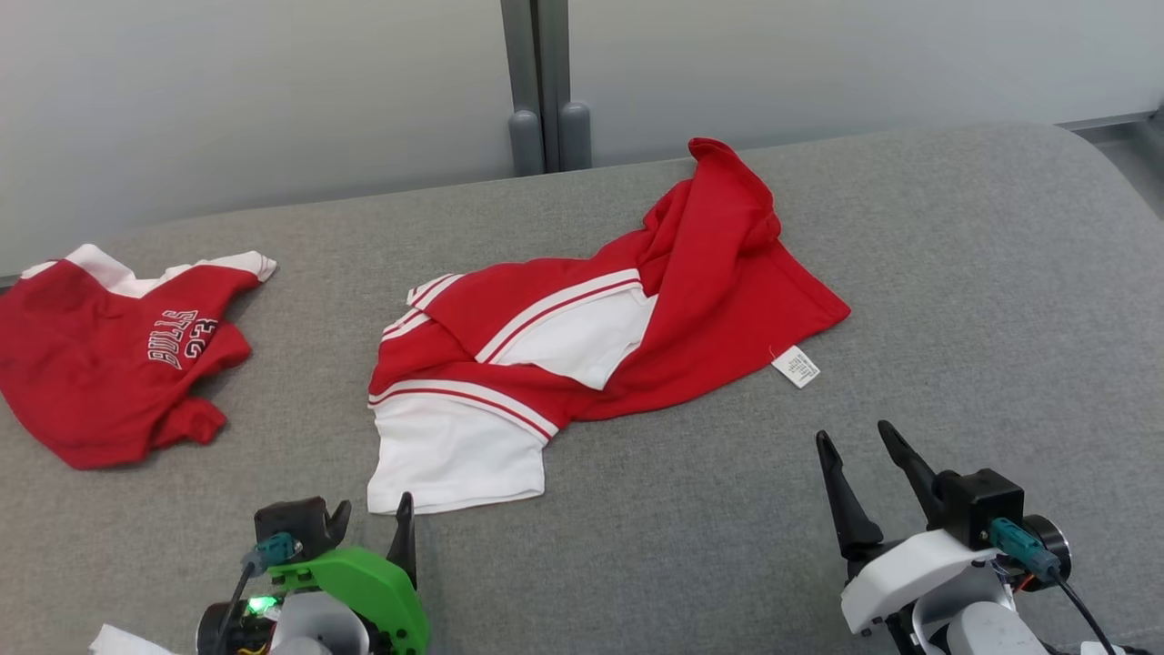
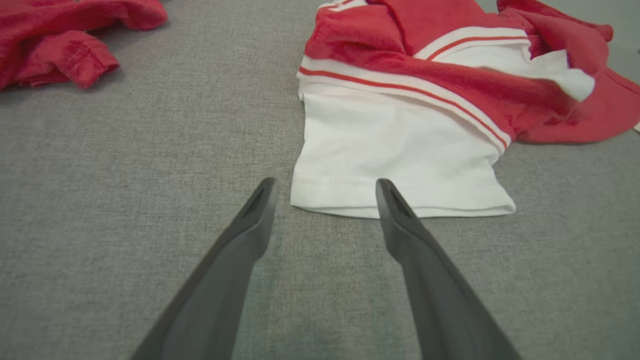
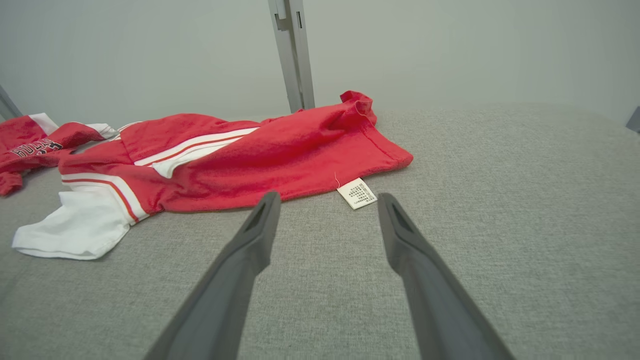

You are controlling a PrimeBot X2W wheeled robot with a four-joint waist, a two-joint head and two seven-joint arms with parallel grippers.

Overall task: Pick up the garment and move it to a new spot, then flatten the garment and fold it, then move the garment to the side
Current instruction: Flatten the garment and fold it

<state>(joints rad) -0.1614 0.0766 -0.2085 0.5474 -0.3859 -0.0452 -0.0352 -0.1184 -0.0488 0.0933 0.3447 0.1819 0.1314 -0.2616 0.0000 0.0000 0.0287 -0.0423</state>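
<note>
Left gripper (image 2: pixel 325 182): I read its jaws apart, empty, tips at the garment (image 1: pixel 582 346), by its white hem. Right gripper (image 1: pixel 855 433): spread, empty, near the garment's label (image 1: pixel 797 367). Garment lies crumpled on grey cushion (image 1: pixel 955 273); red jersey (image 1: pixel 100 355) well left of it.

Head view: from above, looking forward and down across the grey surface (image 1: pixel 955 273) toward the wall (image 1: pixel 227 91). Left wrist view: low and close, facing the garment's (image 2: pixel 400 140) white hem along the left gripper (image 2: pixel 326 182). Right wrist view: low along the right gripper (image 3: pixel 328 196), facing the label (image 3: pixel 356 193) and wall. Shared by all three: the garment.
</note>
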